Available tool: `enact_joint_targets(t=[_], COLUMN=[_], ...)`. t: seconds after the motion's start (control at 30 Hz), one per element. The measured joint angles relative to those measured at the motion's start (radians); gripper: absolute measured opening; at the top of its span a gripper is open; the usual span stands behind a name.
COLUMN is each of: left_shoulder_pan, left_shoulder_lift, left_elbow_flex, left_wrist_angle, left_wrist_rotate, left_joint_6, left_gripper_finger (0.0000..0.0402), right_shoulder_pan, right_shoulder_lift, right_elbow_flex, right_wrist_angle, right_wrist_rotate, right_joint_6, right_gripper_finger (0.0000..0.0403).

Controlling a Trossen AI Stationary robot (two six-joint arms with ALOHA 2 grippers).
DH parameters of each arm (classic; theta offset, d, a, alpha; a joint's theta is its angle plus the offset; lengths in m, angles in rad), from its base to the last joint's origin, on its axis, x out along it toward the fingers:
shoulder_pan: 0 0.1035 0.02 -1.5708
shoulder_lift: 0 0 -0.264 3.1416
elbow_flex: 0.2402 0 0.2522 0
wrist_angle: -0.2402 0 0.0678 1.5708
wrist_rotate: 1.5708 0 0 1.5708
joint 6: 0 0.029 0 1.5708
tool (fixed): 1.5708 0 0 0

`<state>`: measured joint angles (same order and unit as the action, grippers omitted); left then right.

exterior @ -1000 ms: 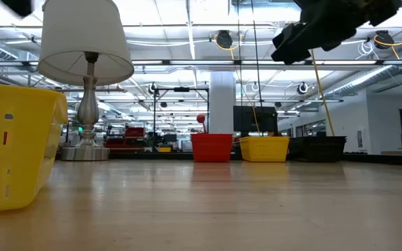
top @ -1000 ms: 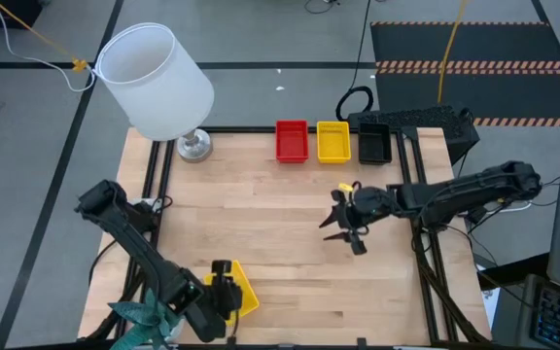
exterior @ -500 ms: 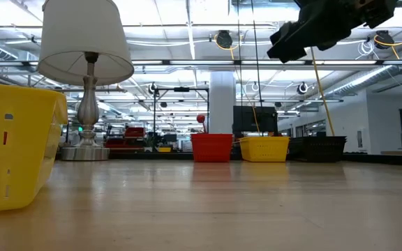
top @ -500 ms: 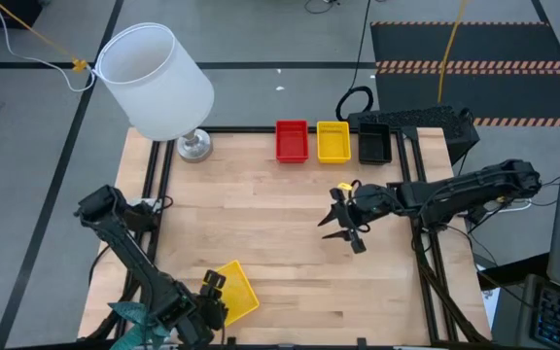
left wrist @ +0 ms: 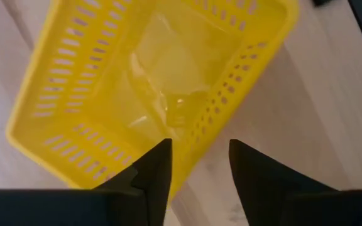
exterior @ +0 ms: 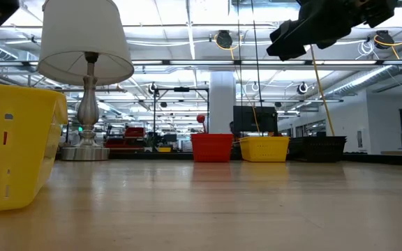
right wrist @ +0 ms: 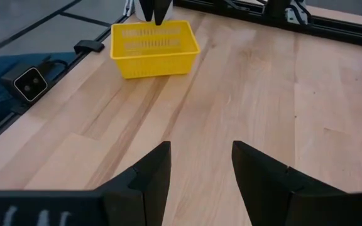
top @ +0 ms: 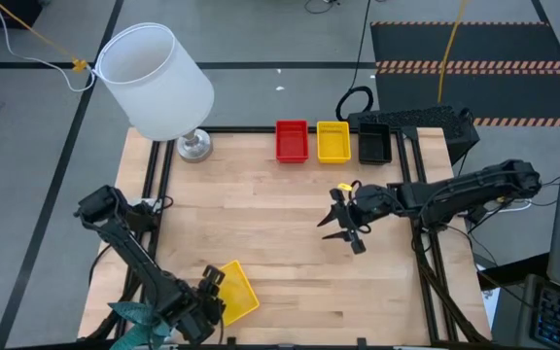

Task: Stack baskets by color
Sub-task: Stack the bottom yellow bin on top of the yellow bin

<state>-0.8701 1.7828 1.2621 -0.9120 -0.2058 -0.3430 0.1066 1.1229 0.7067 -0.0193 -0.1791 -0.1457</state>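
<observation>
A yellow basket (top: 236, 292) sits on its bottom near the table's front left, open side up. My left gripper (left wrist: 198, 147) points down over it, open. One finger is over the inside and the other is outside the long wall (left wrist: 213, 119) that faces the table's left edge. Along the far edge stand red (top: 292, 141), yellow (top: 333, 141) and black (top: 374, 144) baskets in a row. My right gripper (top: 338, 226) hangs open above the table's middle right, with nothing between its fingers. My left gripper comes from above, its fingers astride the yellow basket's long wall (left wrist: 213, 119), across it. I cannot tell whether either finger touches the wall. The basket rests flat on the table.
A lamp with a white shade (top: 158, 83) and metal foot (top: 194, 146) stands at the far left corner. Bare wood lies between the yellow basket and the far row. Black rails (top: 154, 194) run along the table's left and right sides.
My left gripper has sunk and gone toward the table's near left corner, rolling about its own axis, from above the basket's middle to its left long wall. The yellow basket has stayed where it was.
</observation>
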Motion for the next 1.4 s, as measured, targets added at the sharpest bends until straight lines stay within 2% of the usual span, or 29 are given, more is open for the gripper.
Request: enact_joint_targets(t=[0.53,0.7,0.9,1.07,1.23,1.4], left_shoulder_pan=[0.029,0.064,0.153,0.256,0.345,0.418], left_shoulder_lift=[-0.001,-0.001,-0.001,-0.001,-0.001,-0.001], left_elbow_flex=[-0.037,-0.037,-0.037,-0.026,0.043,0.143], left_wrist_angle=[0.051,0.05,0.042,0.033,-0.025,-0.088], left_wrist_rotate=[-0.021,-0.081,-0.084,-0.121,-0.169,-0.284], left_joint_6=[0.08,0.128,0.242,0.355,0.489,0.607], left_gripper_finger=[0.0011,0.0022,0.0008,0.0017,0.0007,0.0013], right_shoulder_pan=[0.0,0.001,0.061,0.141,0.21,0.218], right_shoulder_lift=[0.0,0.0,0.0,0.0,0.0,0.025], right_elbow_flex=[0.0,0.0,0.03,0.086,0.107,0.156], right_wrist_angle=[0.001,0.001,-0.022,-0.022,0.015,0.017], right_wrist_rotate=[0.0,0.015,0.138,0.247,0.371,0.444], right_joint_6=[-0.001,0.002,-0.027,-0.074,-0.113,-0.07], right_gripper_finger=[0.0164,0.0164,0.0164,0.0164,0.0164,0.0164])
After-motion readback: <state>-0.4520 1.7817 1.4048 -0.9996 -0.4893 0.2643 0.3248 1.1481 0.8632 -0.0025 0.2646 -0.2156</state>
